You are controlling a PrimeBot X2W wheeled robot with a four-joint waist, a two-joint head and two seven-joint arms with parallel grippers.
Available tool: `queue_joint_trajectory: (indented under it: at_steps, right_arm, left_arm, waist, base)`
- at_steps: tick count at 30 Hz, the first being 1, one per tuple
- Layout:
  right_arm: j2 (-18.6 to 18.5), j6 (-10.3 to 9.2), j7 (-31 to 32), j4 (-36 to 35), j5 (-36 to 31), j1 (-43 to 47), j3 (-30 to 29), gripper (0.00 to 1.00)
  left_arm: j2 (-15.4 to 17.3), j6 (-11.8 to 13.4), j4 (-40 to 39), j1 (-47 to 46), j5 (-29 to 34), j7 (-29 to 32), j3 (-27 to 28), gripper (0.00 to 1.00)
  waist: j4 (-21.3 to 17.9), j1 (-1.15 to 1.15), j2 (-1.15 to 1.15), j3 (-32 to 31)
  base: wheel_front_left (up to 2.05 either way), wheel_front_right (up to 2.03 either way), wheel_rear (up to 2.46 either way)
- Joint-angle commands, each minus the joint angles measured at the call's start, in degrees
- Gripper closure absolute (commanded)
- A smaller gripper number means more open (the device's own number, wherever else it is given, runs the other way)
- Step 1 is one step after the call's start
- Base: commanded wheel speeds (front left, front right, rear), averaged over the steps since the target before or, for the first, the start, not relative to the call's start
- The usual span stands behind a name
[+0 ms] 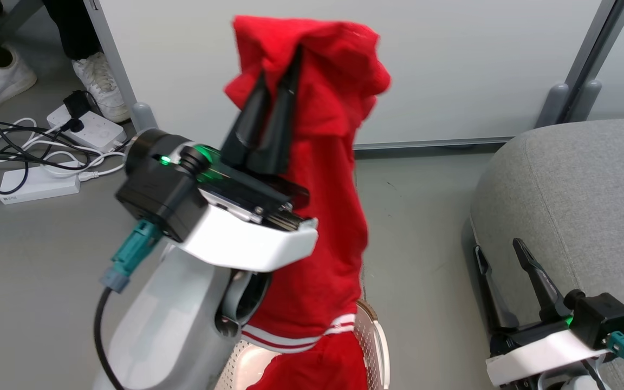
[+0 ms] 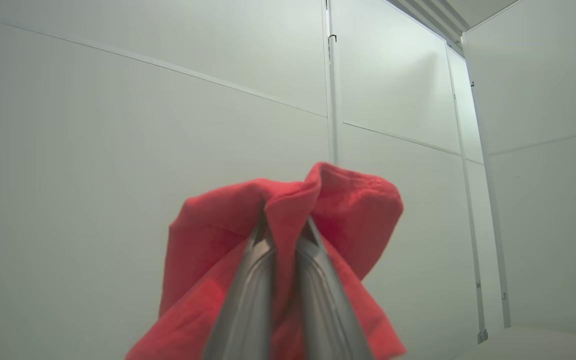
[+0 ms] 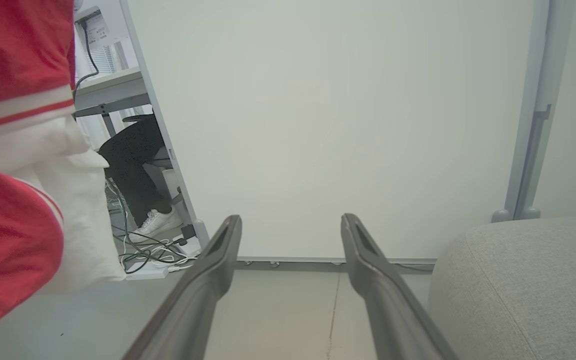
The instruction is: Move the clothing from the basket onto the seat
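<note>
**Head view.** The left gripper (image 1: 278,65) is raised at centre, its two dark fingers pressed together on the top folds of a red garment (image 1: 323,216). The garment hangs from the fingers in a long column. Its striped band sits at the basket (image 1: 374,336), which is at the bottom edge below the arm. More red fabric lies under the band in the basket; whether it belongs to the same garment cannot be told. The seat (image 1: 577,206) is at the right, apart from the garment, with bare floor (image 1: 420,216) between them. The right gripper (image 1: 499,249) is low at the right, just in front of the seat's edge, its fingers spread and holding nothing. A white panel (image 1: 453,65) stands behind. Cables (image 1: 46,157) and a white shoe (image 1: 101,81) are at the upper left.

**Left wrist view.** The left gripper (image 2: 285,225) is clenched on the garment (image 2: 358,210), which bunches over and around the fingertips, in front of the panel (image 2: 118,150).

**Right wrist view.** The right gripper (image 3: 292,220) has its fingers parted, with nothing between them, and points at the panel (image 3: 343,125). The seat (image 3: 518,280) is at the lower right, beside the right finger. The garment (image 3: 8,50), striped band showing, hangs at the left edge. Beyond it are cables (image 3: 143,252) and a person's shoe (image 3: 160,222).
</note>
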Motion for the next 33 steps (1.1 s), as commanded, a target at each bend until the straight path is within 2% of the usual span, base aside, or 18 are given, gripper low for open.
queue_joint_trajectory:
  at_steps: [1, 10, 21, 24, 28, 33]
  right_arm:
    - [0.0, 0.05, -0.2, 0.2, -0.4, 0.7, -0.2, 0.00]
    - [0.1, 0.05, -0.2, 0.4, -0.5, 0.1, 0.0, 0.00]
    - [0.2, 0.05, -0.2, 0.6, -0.5, 0.2, 0.5, 0.00]
    - [-1.9, 0.05, -0.2, -0.4, -1.0, -0.2, 3.3, 0.00]
    - [-4.8, 0.05, -0.2, -3.4, 1.5, -0.6, 6.4, 0.00]
    - [-10.1, 0.04, -0.2, -11.2, 6.0, -1.3, 13.3, 0.00]
  left_arm:
    - [0.2, -0.4, -0.1, 0.5, -0.2, -0.1, 0.0, 1.00]
    - [0.2, -3.1, 0.5, 1.2, -2.3, -0.1, -5.7, 1.00]
    - [0.2, -2.6, 2.2, 1.0, -2.5, -0.1, -6.4, 1.00]
    - [0.2, -2.5, 2.7, 1.1, -2.1, -0.1, -6.6, 1.00]
    - [0.2, -2.5, 3.0, 1.1, -1.8, -0.1, -6.3, 1.00]
    - [0.2, -2.5, 3.1, 1.2, -1.9, -0.1, -6.2, 1.00]
  waist:
    - [0.0, 0.00, 0.00, 0.0]
    - [-0.5, 0.00, 0.00, 0.3]
    - [-1.3, 0.00, 0.00, 0.1]
    - [-1.7, 0.00, 0.00, 0.2]
    - [-2.2, 0.00, 0.00, 0.2]
    - [-2.5, 0.00, 0.00, 0.5]
  base:
    - [0.00, 0.00, 0.00]
    - [0.00, 0.00, 0.00]
    - [0.00, 0.00, 0.00]
    - [0.00, 0.00, 0.00]
    - [0.00, 0.00, 0.00]
    - [0.00, 0.00, 0.00]
